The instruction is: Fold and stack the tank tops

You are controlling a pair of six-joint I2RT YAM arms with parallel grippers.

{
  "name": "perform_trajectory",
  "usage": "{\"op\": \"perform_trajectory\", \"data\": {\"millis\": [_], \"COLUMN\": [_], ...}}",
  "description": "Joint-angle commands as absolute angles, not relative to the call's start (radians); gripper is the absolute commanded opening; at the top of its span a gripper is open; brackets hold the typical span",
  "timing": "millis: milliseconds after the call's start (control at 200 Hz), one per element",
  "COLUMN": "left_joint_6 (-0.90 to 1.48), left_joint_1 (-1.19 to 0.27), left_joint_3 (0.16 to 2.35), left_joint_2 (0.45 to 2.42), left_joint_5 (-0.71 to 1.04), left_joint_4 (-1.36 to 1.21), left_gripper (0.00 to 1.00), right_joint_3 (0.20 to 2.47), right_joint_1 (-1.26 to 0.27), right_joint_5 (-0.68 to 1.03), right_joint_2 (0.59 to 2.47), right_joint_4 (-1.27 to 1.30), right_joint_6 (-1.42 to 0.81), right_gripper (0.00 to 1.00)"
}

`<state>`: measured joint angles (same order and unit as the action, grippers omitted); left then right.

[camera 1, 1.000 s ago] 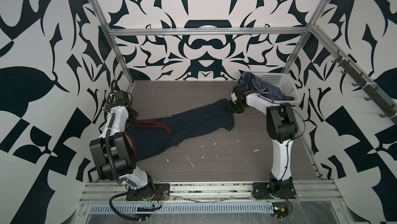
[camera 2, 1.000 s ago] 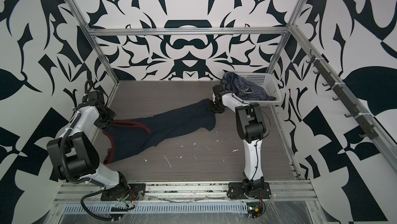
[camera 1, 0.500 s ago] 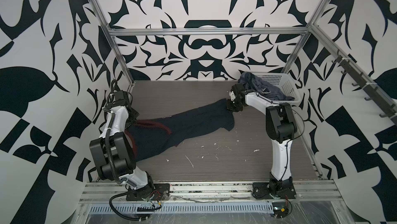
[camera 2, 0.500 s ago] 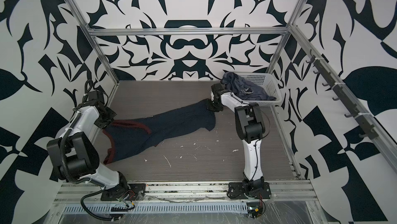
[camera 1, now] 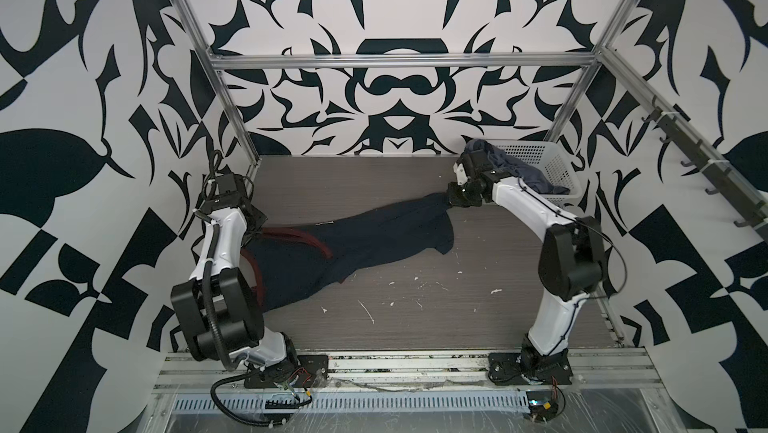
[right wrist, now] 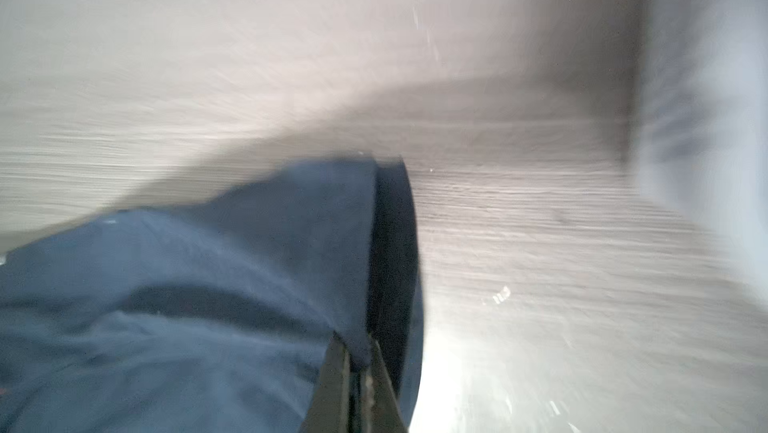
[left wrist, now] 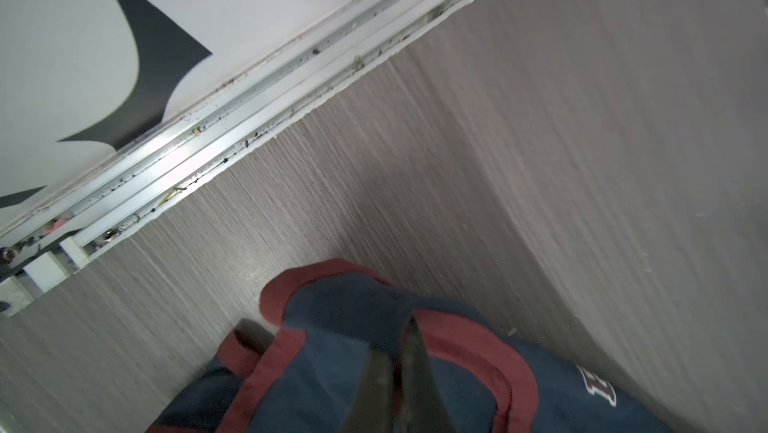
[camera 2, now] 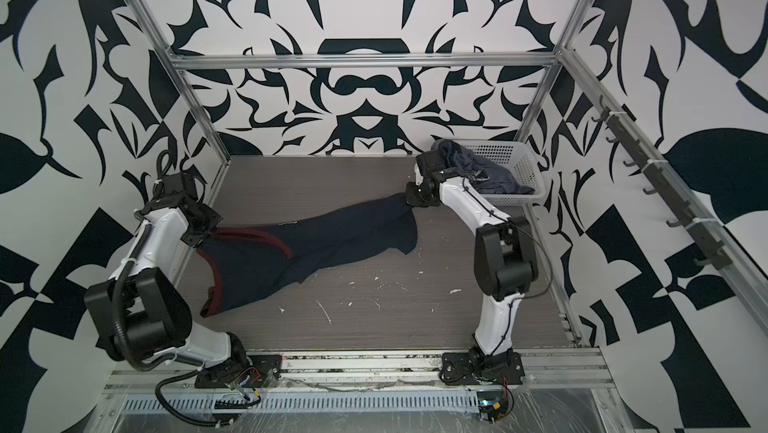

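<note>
Both top views look down from high above the near edge toward the back wall, sharing the whole tabletop and the navy tank top. The left wrist camera sits close behind the left claw, facing the side rail. The right wrist camera, blurred, looks low along the tabletop past the right claw. Each shows one end of that tank top.

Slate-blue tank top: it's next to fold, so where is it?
In both top views the slate-blue tank top lies heaped in the white basket at the far right, behind the right claw.
</note>
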<state>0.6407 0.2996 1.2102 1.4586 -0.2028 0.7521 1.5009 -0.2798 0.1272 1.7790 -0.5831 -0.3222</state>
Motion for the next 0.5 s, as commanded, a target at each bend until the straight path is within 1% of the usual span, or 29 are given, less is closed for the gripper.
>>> {"op": "perform_trajectory", "data": {"millis": [0, 120, 205, 495], "left_joint_6": [0.659, 0.649, 0.617, 0.528], "left_joint_1": [0.313, 0.32, 0.324, 0.324], "left_joint_3": [1.208, 1.237, 1.293, 1.534], "left_joint_2": [1.339, 1.179, 1.08, 0.838], "left_joint_5": [-0.182, -0.167, -0.133, -0.022], "left_joint_4": [0.769, 0.758, 0.768, 0.845], "left_gripper": [0.0, 0.0, 0.0, 0.0], "right_joint_3": [1.457, 1.418, 1.431, 1.657], "right_joint_1": [-0.262, -0.236, -0.213, -0.202], "right_joint_5": [0.097, 0.1, 0.104, 0.116], "right_joint_2": [1.595, 1.419, 1.298, 1.005], "right_joint_4": [-0.592, -0.594, -0.619, -0.755], "right_joint_6": [-0.318, -0.327, -0.327, -0.295], "right_gripper": [0.0, 0.0, 0.0, 0.0]}}
